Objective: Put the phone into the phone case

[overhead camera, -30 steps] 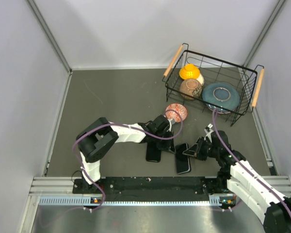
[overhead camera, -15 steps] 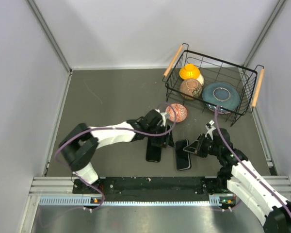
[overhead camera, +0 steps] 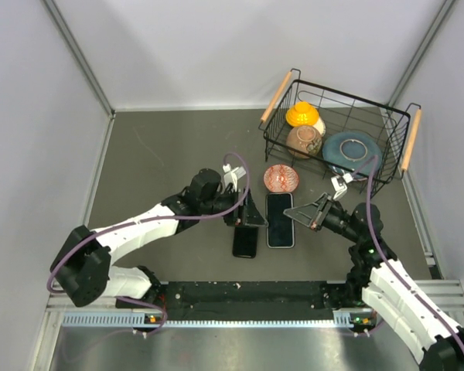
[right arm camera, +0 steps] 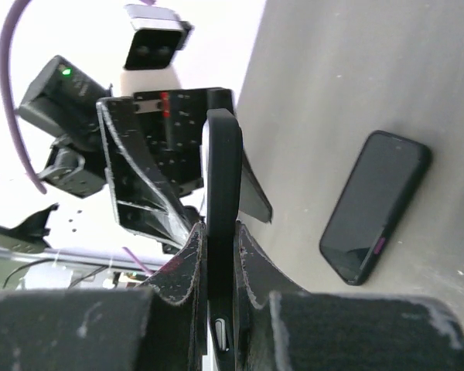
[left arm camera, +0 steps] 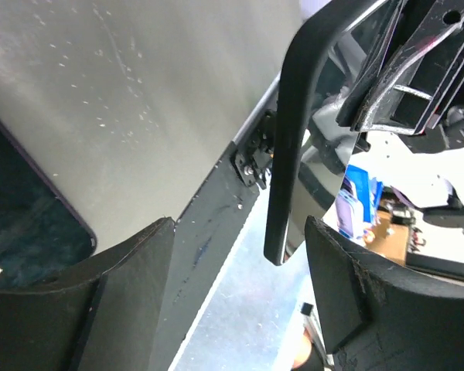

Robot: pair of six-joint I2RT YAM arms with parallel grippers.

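The right gripper [overhead camera: 300, 218] has carried the phone case [overhead camera: 279, 219] up the table [overhead camera: 170, 154] from where it lay a second ago, nearer the arm bases. The left arm has stretched out low, with its elbow swung away to the left. The black slab the right gripper holds reads as the case, though the overhead view alone does not settle this.

The right jaws are clamped on one edge of the case. The right wrist camera shows it edge-on as a thin black strip [right arm camera: 223, 193] pinched tight between the two fingers [right arm camera: 187, 270], rising straight out ahead of them.

The left gripper [overhead camera: 251, 219] faces the case's opposite long side with its jaws standing apart and nothing between them. From the left wrist camera, the case's curved rim [left arm camera: 288, 139] hangs just ahead of the gap between the fingers [left arm camera: 124, 301], with the right gripper's black frame beyond it.

The phone [overhead camera: 245, 241] lies flat on the table, just to the near side of the left jaws and clear of the case. It appears as a dark slab [left arm camera: 23, 209] beside the left jaw's outer finger, and glossy side up [right arm camera: 375, 205] to the right of the clamped right jaws.

Beyond both jaws sits a patterned bowl [overhead camera: 281, 178], and farther back a wire basket [overhead camera: 336, 94] of crockery.
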